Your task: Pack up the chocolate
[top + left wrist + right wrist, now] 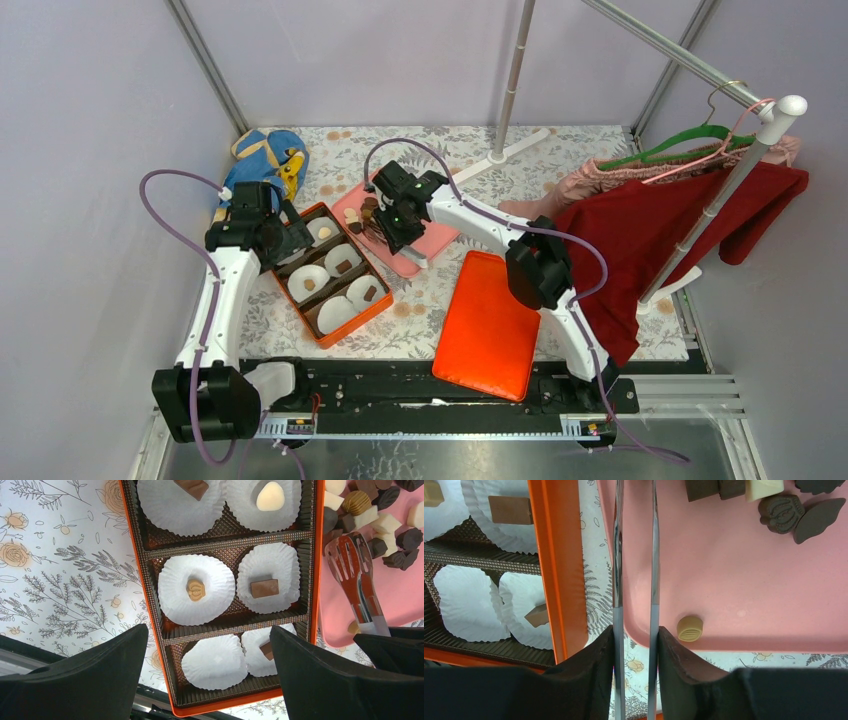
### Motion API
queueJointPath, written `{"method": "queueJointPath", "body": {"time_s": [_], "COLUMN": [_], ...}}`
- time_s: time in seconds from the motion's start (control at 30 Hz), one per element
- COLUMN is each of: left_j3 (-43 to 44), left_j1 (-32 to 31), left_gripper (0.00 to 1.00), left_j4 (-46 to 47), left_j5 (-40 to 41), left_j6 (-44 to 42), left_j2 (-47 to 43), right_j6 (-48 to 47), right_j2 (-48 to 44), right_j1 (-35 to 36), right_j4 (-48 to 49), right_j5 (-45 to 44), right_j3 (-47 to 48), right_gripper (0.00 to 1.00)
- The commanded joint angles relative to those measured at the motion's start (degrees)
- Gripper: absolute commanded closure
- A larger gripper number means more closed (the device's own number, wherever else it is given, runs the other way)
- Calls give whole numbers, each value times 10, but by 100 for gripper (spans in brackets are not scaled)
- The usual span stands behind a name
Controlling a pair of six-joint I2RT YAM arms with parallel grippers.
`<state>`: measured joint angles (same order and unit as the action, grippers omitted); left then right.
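An orange box (378,307) holds six white paper liners. In the left wrist view five liners hold a chocolate each, such as a tan piece (195,589) and a cream piece (270,496); the near-left liner (215,662) is empty. Loose chocolate (380,515) lies piled on the pink tray (400,595). My left gripper (210,655) is open and empty above the box's far end. My right gripper (635,640) is shut on metal tongs (654,555), whose red slotted tips (350,550) sit by the pile. A tan piece (689,628) lies alone near the tray's edge.
The box's orange lid (488,325) lies flat to the right of the box. A blue and yellow bag (265,160) sits at the back left. A clothes rack with a red garment (680,230) stands on the right. A white pole base (500,150) is behind the tray.
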<state>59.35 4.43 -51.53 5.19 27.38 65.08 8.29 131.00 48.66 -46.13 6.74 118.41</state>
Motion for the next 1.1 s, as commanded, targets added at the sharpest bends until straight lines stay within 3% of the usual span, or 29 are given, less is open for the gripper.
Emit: {"method": "queueJointPath", "body": {"time_s": [0.0, 0.2, 0.63, 0.83, 1.07], "left_j3": [9, 12, 8, 9, 26], "left_j1": [-3, -3, -3, -3, -3], "left_gripper": [1, 1, 1, 1, 1], "left_j4": [-11, -10, -6, -1, -5], "left_j5": [10, 5, -1, -1, 2], "left_j6": [4, 4, 12, 15, 16], "left_j2": [-13, -11, -12, -11, -17], "right_j6": [-12, -22, -12, -44, -78], "right_j2": [-19, -84, -221, -258, -221], "right_j1": [4, 4, 7, 77, 142], "right_j4": [-3, 7, 10, 40, 14], "right_j5": [-13, -22, -5, 40, 92], "right_j3": [17, -45, -149, -153, -155], "right_gripper": [66, 76, 80, 78, 78]}}
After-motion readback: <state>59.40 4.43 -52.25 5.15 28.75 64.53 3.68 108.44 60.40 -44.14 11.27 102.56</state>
